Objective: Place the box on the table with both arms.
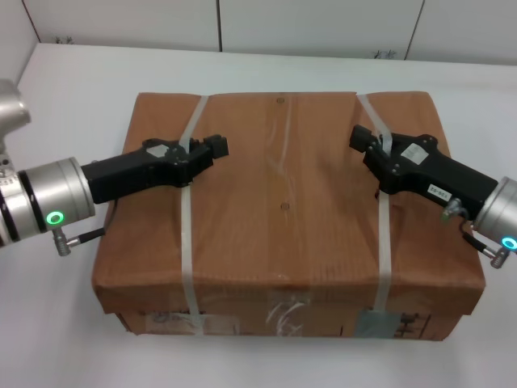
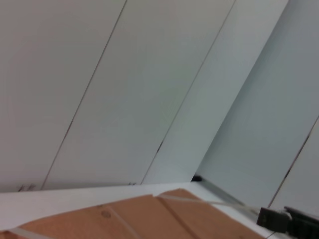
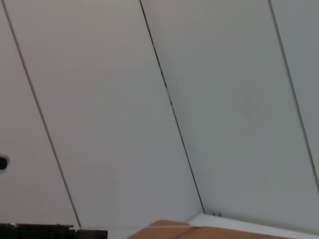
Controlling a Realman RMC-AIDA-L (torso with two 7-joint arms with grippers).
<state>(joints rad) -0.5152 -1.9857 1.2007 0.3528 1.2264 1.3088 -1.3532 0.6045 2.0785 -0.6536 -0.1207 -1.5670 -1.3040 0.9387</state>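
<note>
The large brown cardboard box (image 1: 283,202) fills the middle of the head view, on or just above the white table (image 1: 73,89); I cannot tell which. Two whitish straps bind it. My left gripper (image 1: 212,148) reaches in from the left, and the left strap (image 1: 187,234) runs across its black body. My right gripper (image 1: 363,137) reaches in from the right, and the right strap (image 1: 383,234) crosses it the same way. The left wrist view shows the box top (image 2: 149,214) and the right gripper (image 2: 286,221) farther off. The right wrist view shows a box corner (image 3: 199,231).
White wall panels (image 1: 323,24) stand behind the table's far edge and fill both wrist views. Labels and clear tape (image 1: 283,315) show on the box's near side. Bare table lies left of the box and behind it.
</note>
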